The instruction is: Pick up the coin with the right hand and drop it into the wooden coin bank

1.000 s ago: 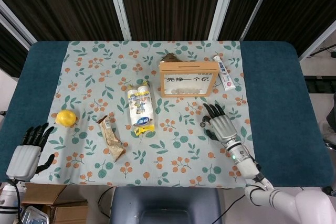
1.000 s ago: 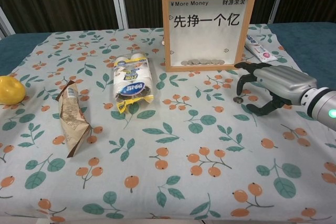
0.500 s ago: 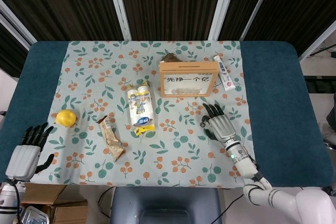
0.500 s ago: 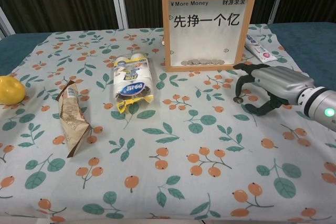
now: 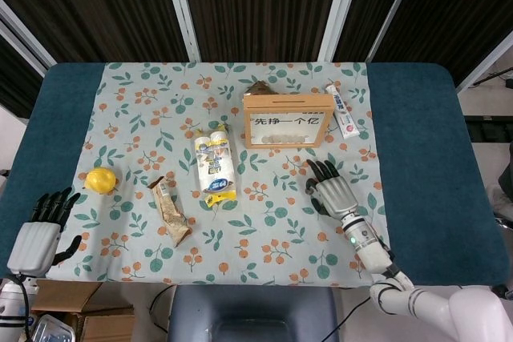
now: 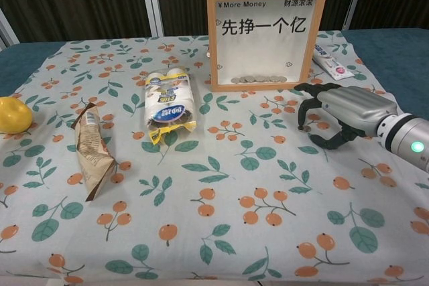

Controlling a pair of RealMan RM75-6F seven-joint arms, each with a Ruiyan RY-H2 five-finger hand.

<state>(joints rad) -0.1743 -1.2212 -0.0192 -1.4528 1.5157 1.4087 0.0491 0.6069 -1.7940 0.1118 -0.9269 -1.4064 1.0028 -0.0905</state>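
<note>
The wooden coin bank (image 5: 288,120) (image 6: 267,36) stands upright at the back centre, with several coins lying behind its clear front. A small dark coin (image 6: 303,127) lies flat on the floral cloth in front of the bank's right end. My right hand (image 5: 330,190) (image 6: 338,115) arches over the coin; its fingertips (image 6: 301,120) point down right at it and the thumb is spread apart below. The hand holds nothing. In the head view it hides the coin. My left hand (image 5: 36,234) hovers by the table's front left edge, fingers spread and empty.
A lemon (image 5: 101,180) (image 6: 13,114) sits at the left. A brown snack packet (image 5: 171,211) (image 6: 92,151) and a tissue pack (image 5: 214,164) (image 6: 167,105) lie left of centre. A toothpaste tube (image 5: 341,110) (image 6: 330,63) lies right of the bank.
My right hand has crept leftward and lowered, so its fingertips now sit over the coin. The coin and my left hand have not moved.
</note>
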